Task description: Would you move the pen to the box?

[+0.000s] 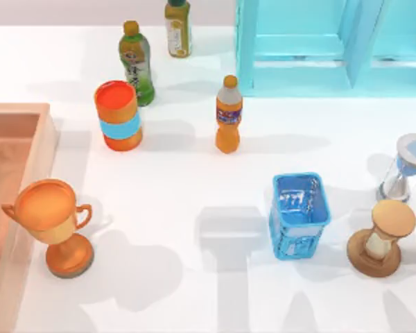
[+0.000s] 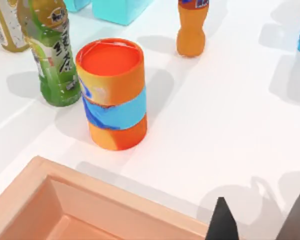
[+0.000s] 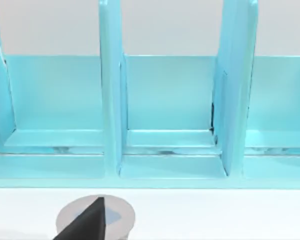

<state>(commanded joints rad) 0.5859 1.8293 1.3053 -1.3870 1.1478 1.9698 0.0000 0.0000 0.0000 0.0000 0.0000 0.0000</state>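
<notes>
Pen is being sought — not yet grasped.
Box (image 1: 45, 139) is waiting at tabletop's left; left claw (image 2: 255, 220) state cannot be told.

turquoise cabinet (image 3: 165, 100) — open compartments | grey-topped hourglass (image 3: 115, 215) — near its front

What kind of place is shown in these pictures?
Probably a rendered test tabletop, not a real room: a plain white table carries unrelated items, such as drink bottles, a trophy and hourglasses, with a turquoise cabinet at the back and a wooden box at the left.
</notes>
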